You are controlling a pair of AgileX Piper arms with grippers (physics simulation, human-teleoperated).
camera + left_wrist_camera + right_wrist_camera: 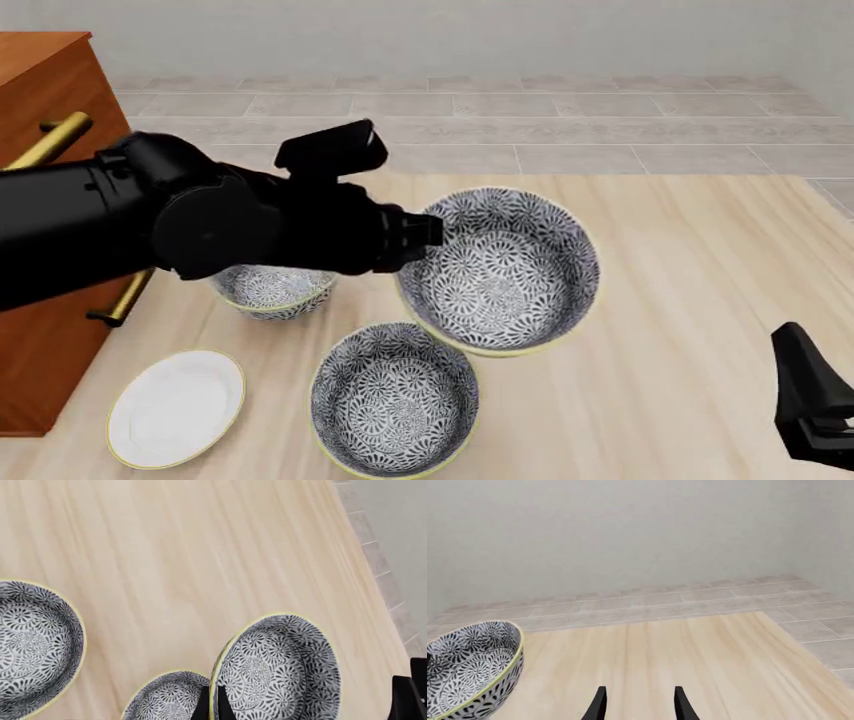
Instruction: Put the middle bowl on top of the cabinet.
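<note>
Left gripper [209,705]: I am holding the middle bowl [501,270] by its rim, jaws pinched narrow on the yellow edge, the bowl tilting up off the table [667,300] with its patterned inside facing my front camera.

Right gripper [637,705]: I am keeping it low at the table's near right edge, jaws parted and gripping nothing.

Other bowls: the near bowl [394,398] is sitting in front of the lifted one; the far bowl [271,290] is showing partly under my left arm.

Plate [176,407]: lying flat near the cabinet's foot.

Cabinet [47,90]: standing at the left, top bare where visible.

Surface: pale wood-grain tabletop.

Room: grey tiled floor running to a plain pale wall.
</note>
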